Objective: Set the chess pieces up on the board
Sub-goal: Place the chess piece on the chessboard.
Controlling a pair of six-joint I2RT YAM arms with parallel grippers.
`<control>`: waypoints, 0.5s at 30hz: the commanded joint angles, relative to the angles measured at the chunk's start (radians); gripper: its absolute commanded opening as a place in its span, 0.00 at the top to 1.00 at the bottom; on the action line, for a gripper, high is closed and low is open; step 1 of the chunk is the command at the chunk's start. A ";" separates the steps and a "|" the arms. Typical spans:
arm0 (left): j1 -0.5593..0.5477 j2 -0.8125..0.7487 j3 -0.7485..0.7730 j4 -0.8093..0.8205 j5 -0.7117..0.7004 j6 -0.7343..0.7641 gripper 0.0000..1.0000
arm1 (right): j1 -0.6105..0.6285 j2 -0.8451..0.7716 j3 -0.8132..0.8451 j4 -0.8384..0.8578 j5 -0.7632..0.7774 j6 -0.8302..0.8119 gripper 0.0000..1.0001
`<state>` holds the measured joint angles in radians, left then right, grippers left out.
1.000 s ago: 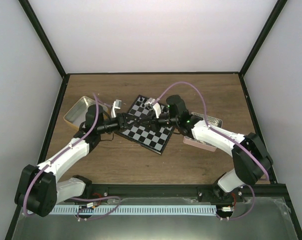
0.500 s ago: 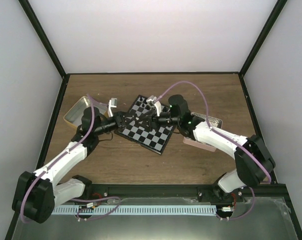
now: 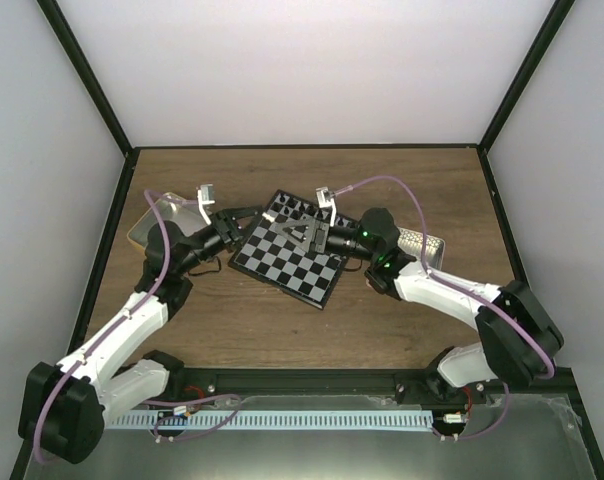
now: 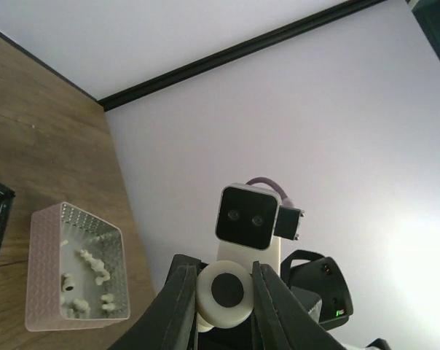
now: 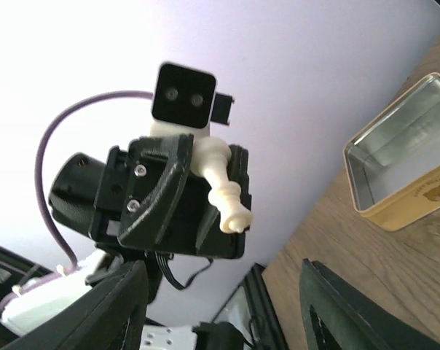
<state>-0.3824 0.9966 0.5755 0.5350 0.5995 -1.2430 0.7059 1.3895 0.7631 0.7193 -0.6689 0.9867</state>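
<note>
Both arms had drawn apart over the board: the left gripper, at its left edge, clamped a cream-white chess piece; the right gripper hung above it, fingers spread.

No writing can be read anywhere; the only marking is a small dark print on the yellow side of the tin by the desk's left edge, too blurred in the right wrist view to make out.

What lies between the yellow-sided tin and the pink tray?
The board, in the top view; the open right tool hangs over it, the left tool, shut on a cream-white piece, beside it.
</note>
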 commanded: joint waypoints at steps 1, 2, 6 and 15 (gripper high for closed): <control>-0.004 -0.006 -0.014 0.080 -0.019 -0.085 0.95 | 0.012 0.020 0.038 0.100 0.070 0.179 0.42; -0.004 -0.005 -0.017 0.089 -0.017 -0.095 0.95 | 0.012 0.032 0.048 0.095 0.071 0.192 0.43; -0.004 0.002 -0.026 0.115 -0.018 -0.108 0.95 | 0.016 0.084 0.098 0.094 0.046 0.218 0.48; -0.004 0.007 -0.051 0.128 -0.030 -0.113 0.95 | 0.039 0.142 0.121 0.181 0.041 0.290 0.72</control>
<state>-0.3824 0.9997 0.5438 0.6128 0.5827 -1.3445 0.7300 1.5227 0.8558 0.8204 -0.6319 1.2232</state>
